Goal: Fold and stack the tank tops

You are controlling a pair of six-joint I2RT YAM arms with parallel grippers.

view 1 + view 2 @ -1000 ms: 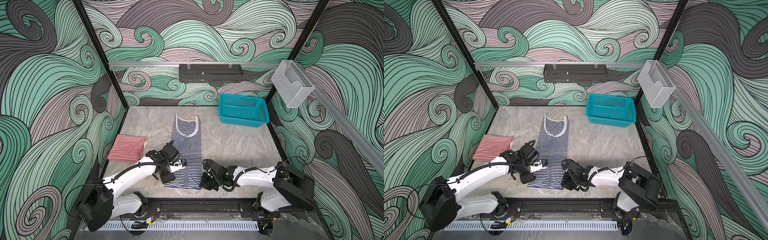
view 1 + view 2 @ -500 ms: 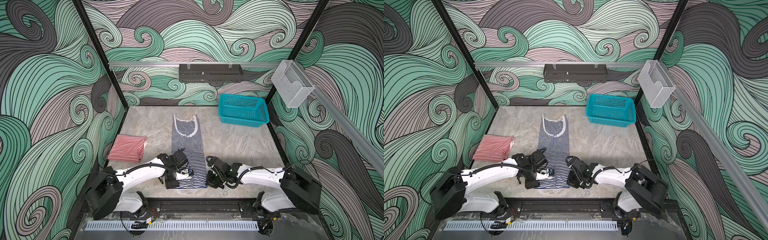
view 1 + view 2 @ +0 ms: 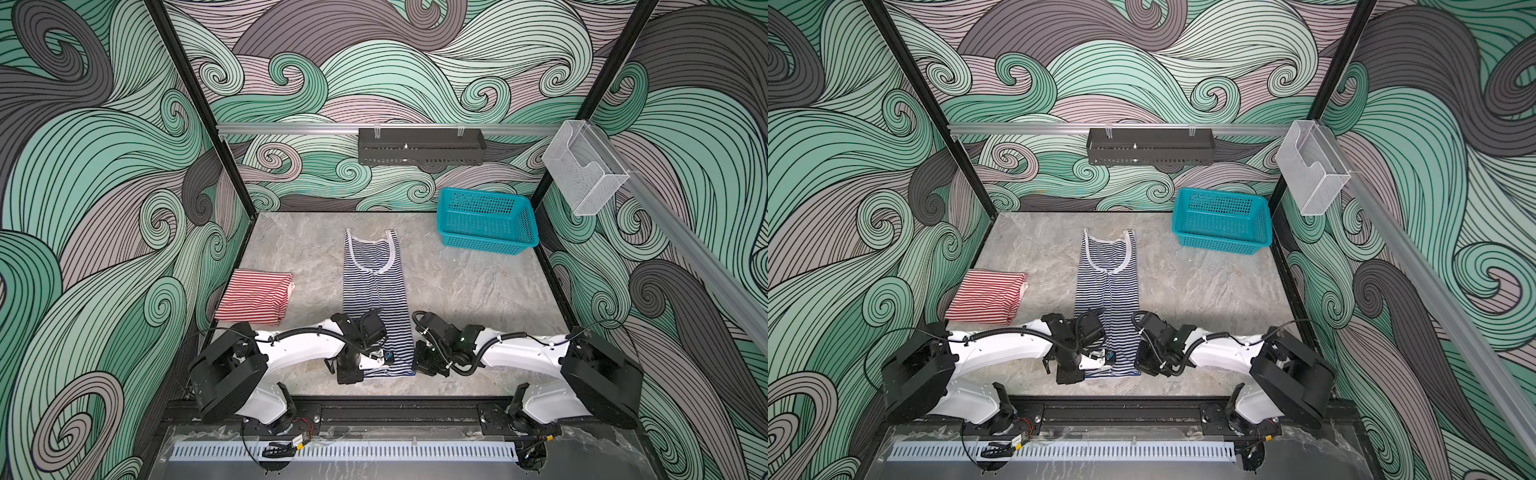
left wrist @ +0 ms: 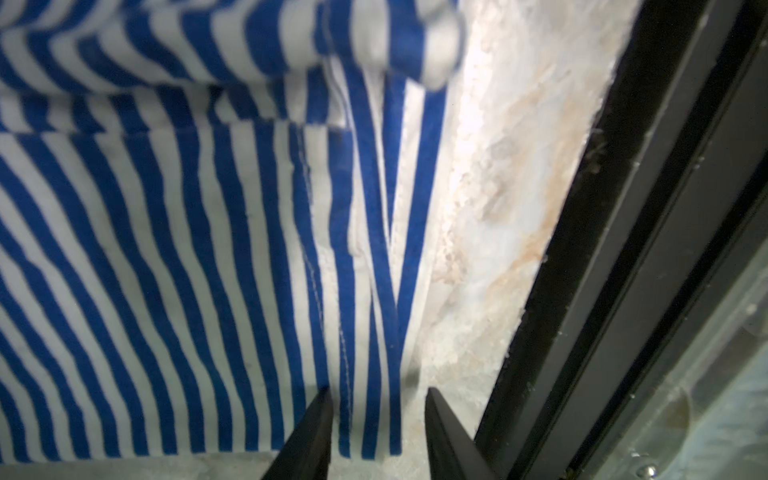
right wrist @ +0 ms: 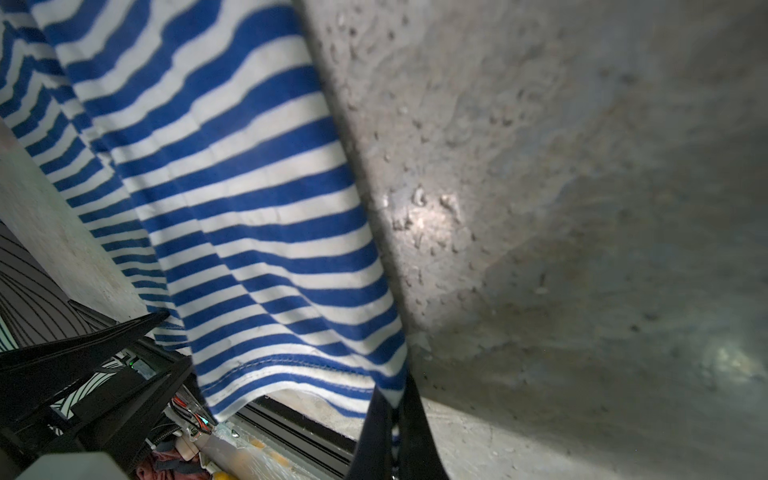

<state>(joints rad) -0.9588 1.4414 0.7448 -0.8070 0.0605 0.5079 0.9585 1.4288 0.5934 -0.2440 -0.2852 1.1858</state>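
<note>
Both top views. The teal mesh basket [image 3: 484, 243] stands at 1 o'clock on the table [image 3: 457, 291], its perforated floor in plain sight. The red-and-white tank top [image 3: 255, 297] lies folded at 9 o'clock, near the table edge. The navy-and-white tank top [image 3: 374, 282], folded to a narrow strip, runs from 12 to 6 o'clock through the centre, neckline at 12. The left gripper [image 4: 376, 409] has its fingers [image 4: 318, 419] partly spread astride the hem at the strip's 7 o'clock corner, with the cloth flat between them. The right gripper [image 5: 392, 419] is pressed together, pinching the 5 o'clock hem corner, which is raised off the table.
</note>
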